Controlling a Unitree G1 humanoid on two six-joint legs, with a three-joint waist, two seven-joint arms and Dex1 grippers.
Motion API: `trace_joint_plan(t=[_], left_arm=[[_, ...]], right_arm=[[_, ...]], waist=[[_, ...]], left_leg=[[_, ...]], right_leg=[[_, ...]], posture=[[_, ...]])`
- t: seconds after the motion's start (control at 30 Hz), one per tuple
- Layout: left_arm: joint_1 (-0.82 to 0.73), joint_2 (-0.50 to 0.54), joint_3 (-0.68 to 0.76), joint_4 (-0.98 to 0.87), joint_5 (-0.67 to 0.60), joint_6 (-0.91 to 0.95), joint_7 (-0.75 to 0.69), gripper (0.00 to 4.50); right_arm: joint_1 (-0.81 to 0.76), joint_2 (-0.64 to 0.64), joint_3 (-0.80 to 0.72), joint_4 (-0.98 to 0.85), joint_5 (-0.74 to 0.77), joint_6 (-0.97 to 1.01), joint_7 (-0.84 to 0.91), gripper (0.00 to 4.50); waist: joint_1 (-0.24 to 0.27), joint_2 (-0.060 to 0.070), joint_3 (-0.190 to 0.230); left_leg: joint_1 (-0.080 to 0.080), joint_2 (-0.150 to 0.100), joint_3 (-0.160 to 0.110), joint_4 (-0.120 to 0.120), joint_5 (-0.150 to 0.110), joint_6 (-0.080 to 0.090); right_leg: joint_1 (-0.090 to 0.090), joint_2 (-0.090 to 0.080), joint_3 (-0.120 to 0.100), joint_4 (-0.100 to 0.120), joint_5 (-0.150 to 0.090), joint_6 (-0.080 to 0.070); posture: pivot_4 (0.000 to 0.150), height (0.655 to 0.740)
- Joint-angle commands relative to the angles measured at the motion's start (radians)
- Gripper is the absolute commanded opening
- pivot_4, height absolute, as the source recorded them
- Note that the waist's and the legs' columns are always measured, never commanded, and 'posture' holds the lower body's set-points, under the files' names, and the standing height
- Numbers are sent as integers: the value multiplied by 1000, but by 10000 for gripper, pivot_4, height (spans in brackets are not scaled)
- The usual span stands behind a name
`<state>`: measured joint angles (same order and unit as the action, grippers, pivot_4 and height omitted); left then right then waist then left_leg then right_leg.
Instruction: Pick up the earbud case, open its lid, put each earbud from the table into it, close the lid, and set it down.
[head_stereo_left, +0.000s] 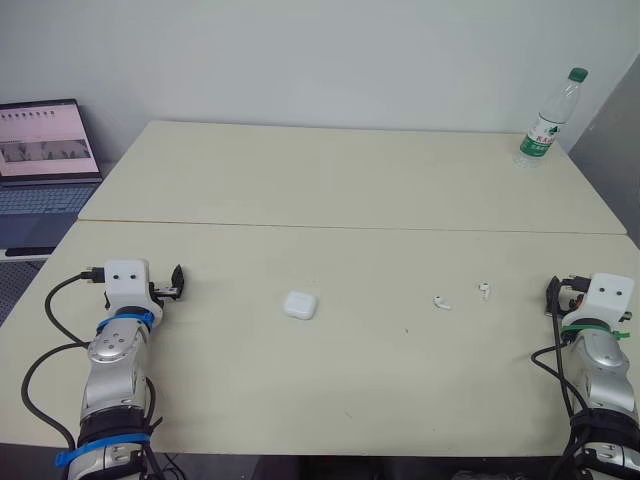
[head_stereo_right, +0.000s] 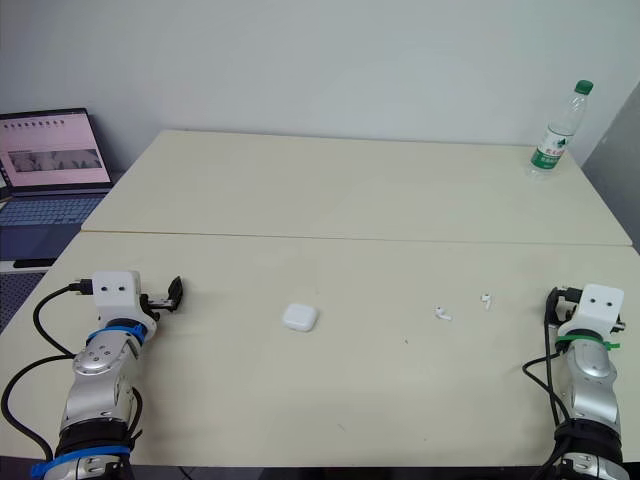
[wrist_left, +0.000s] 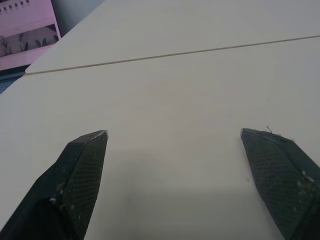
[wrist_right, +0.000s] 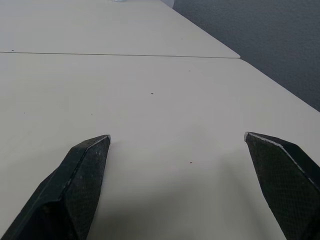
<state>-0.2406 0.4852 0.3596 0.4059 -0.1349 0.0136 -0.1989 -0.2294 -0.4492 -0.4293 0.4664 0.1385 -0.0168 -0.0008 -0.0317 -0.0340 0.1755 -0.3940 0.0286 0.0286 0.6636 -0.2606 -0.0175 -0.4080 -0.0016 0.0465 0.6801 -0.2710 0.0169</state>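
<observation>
Your earbud case (head_stereo_left: 300, 305), a smooth white rounded square, lies shut on the pale matte table (head_stereo_left: 350, 190) near the middle of its front half, well apart from both pairs of fingers. One tiny white earbud (head_stereo_left: 441, 302) and a second earbud (head_stereo_left: 484, 290) lie toward the right edge from it. The black, tapered, cross-hatched left fingers (wrist_left: 82, 170) and right fingers (wrist_right: 80, 175) are spread wide, low over bare table.

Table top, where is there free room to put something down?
The far half of the table is bare up to the bottle in its right corner. Bare too: between left gripper and earbud case. Busiest spot: the two earbuds right of the case.
</observation>
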Motion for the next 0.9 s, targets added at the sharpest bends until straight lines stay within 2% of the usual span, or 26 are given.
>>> trace_joint_plan(t=[0.03,0.9], left_arm=[[3,21,4,-26,2,14,0,44590],[20,21,6,-47,-5,14,-19,44590]], right_arm=[[-8,-20,-25,-6,7,-23,-11,45000],[18,-22,-35,-30,8,-20,-10,45000]], waist=[[0,0,0],[0,0,-1]], left_leg=[[0,0,0,0,0,0],[0,0,0,0,0,0]], right_leg=[[0,0,0,0,0,0],[0,0,0,0,0,0]], posture=[[1500,7400],[1500,7400]])
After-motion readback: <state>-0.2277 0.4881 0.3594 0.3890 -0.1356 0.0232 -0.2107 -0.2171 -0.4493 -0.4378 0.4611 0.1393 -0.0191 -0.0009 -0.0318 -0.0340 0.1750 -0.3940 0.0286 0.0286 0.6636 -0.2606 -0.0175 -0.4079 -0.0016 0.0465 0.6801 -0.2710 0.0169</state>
